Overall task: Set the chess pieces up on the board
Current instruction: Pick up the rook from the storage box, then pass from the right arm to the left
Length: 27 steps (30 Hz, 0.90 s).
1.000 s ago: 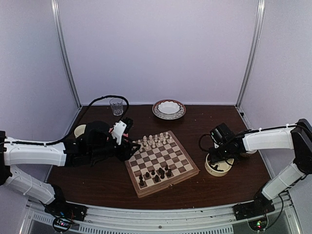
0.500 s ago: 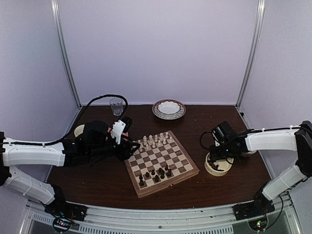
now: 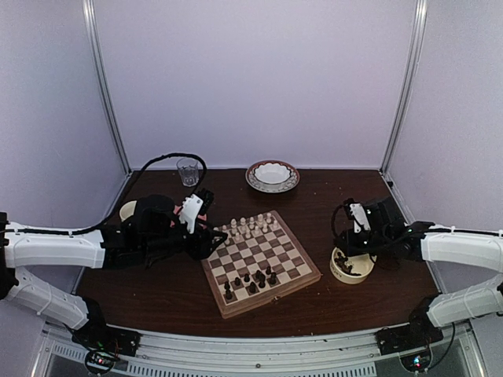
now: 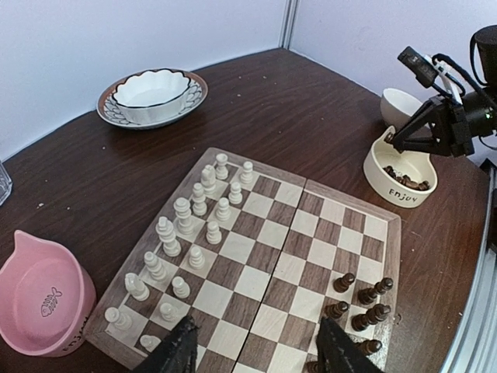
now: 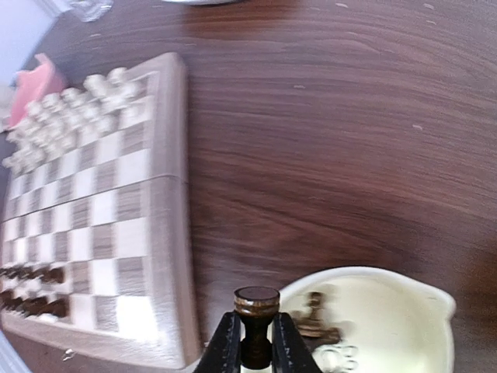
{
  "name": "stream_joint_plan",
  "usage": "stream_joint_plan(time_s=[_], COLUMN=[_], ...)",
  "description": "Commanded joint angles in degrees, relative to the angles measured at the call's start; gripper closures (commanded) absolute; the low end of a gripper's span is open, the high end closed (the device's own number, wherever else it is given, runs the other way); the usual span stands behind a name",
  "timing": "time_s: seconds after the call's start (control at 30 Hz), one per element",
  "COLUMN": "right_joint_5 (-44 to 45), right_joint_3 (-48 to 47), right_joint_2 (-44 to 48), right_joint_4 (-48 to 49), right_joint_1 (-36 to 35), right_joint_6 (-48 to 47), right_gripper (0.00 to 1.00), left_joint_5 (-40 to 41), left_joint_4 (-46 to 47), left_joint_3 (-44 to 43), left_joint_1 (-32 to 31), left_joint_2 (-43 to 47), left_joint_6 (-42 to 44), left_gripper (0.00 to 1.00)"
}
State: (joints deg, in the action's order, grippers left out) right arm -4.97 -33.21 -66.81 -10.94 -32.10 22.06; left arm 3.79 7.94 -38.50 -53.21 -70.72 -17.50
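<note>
The board [image 3: 277, 253] lies mid-table, with several dark chess pieces [image 3: 251, 279] on its near rows and cream-white chessmen [image 3: 247, 226] on its far rows. My right gripper [image 5: 256, 346] is shut on one dark chess piece [image 5: 257, 307], held upright just above the rim of a cream bowl [image 5: 404, 303] to the right of the board. More dark pieces [image 4: 408, 172] lie inside that bowl [image 3: 346, 276]. My left gripper [image 4: 256, 346] hangs open over the board's [image 4: 256, 256] left edge with nothing between its fingers. The left wrist view shows the dark pieces [image 4: 365, 303] standing near its right finger.
A pink bowl [image 4: 39, 295] sits by the board's left corner. At the back stand a patterned white dish [image 3: 272, 174] and a glass [image 3: 187, 170]. A small white cup [image 4: 400, 105] is behind the cream bowl. The left arm's cable loops over the back-left table.
My right gripper has closed on a dark piece and risen out of the cream bowl, its wrist swinging back to the right. The left arm has barely moved.
</note>
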Motion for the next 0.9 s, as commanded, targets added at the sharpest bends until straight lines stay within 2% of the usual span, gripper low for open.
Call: stream_joint_plan(time_s=[0.0,0.13,0.27,0.53,0.77,0.83,0.87], right_joint_5=[-14.87,-22.65,-26.89,-23.22,-26.64,-25.91,-25.09], right_joint_3=[2.94,4.78,5.89,6.43,3.32,2.59,2.08], right_joint_2=[3.3,4.97,6.62,10.61,4.07,2.6,1.97], right_joint_4=[11.44,18.11,22.56,21.38,20.79,20.13,19.41], right_joint_1=[0.11,-0.79,-3.53,-7.89,-7.89,-7.98,-7.98], right_joint_6=[-2.28,-2.57,-3.95,-8.12,-7.41,-7.32,-7.26], right_gripper=[0.87,0.87,0.87,0.87,0.9,0.9,0.9], left_joint_5=[-3.3,-6.01,-9.26,-18.63,-22.06,-21.94,-21.69], left_joint_4=[4.1,4.73,5.34,10.29,10.64,10.39,10.27], left_joint_3=[0.39,0.37,0.36,1.8,0.82,0.7,0.55], left_joint_1=[-0.12,-0.14,-0.16,-0.37,-0.84,-0.84,-0.84], left_joint_2=[-0.16,-0.39,0.13,0.85,-0.81,-1.25,-1.21], left_joint_6=[0.18,0.0,0.17,0.03,0.62,0.62,0.62], left_gripper=[0.47,0.47,0.46,0.36,0.3,0.09,0.03])
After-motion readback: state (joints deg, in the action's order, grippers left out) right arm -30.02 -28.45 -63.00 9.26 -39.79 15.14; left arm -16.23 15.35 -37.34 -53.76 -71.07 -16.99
